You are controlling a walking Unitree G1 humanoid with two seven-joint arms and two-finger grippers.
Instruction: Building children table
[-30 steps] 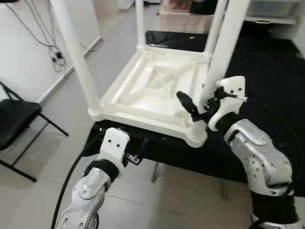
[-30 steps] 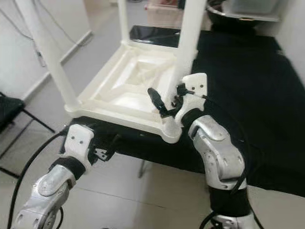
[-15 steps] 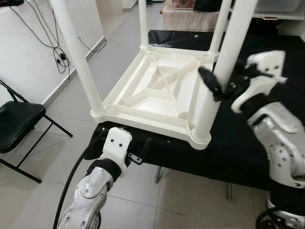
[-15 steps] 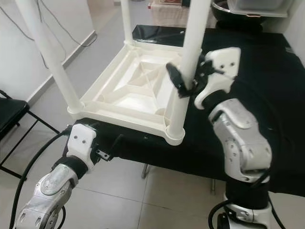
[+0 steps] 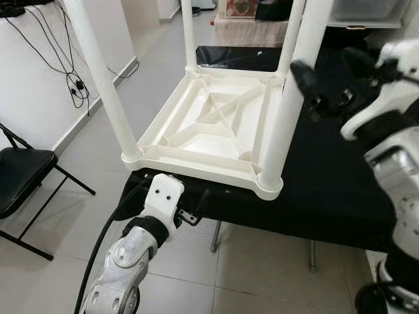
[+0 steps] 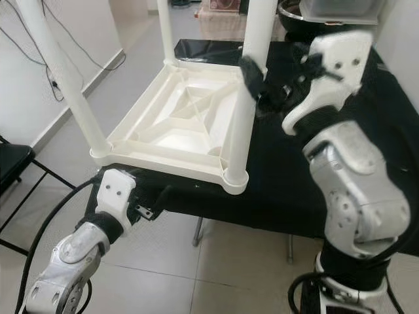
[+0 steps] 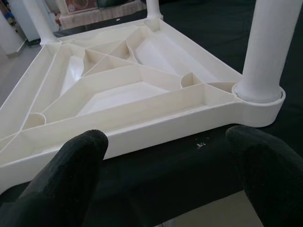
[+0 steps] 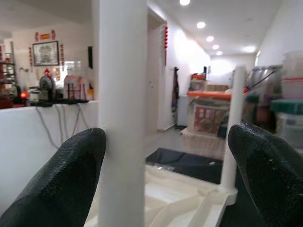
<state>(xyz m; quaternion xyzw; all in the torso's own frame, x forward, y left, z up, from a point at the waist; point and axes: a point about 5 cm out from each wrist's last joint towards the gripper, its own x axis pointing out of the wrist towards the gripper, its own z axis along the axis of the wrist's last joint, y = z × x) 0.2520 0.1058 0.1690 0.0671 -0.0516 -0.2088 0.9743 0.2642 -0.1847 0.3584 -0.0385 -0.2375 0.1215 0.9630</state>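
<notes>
**Upturned table, right arm raised at near leg**

We note the white children's table (image 5: 209,131) lying upside down on a black-covered surface (image 5: 340,183), four legs pointing up. The right gripper (image 6: 275,88) is lifted high, beside the near right leg (image 6: 242,124); its fingers (image 8: 66,184) stand wide apart, one close against the leg, nothing clamped. The left gripper (image 7: 165,175) sits low at the surface's front edge, just below the table's rim, fingers spread wide and empty. The ribbed underside forms shallow compartments; we see nothing in them. A black folding chair (image 5: 19,173) stands off to the left.
</notes>
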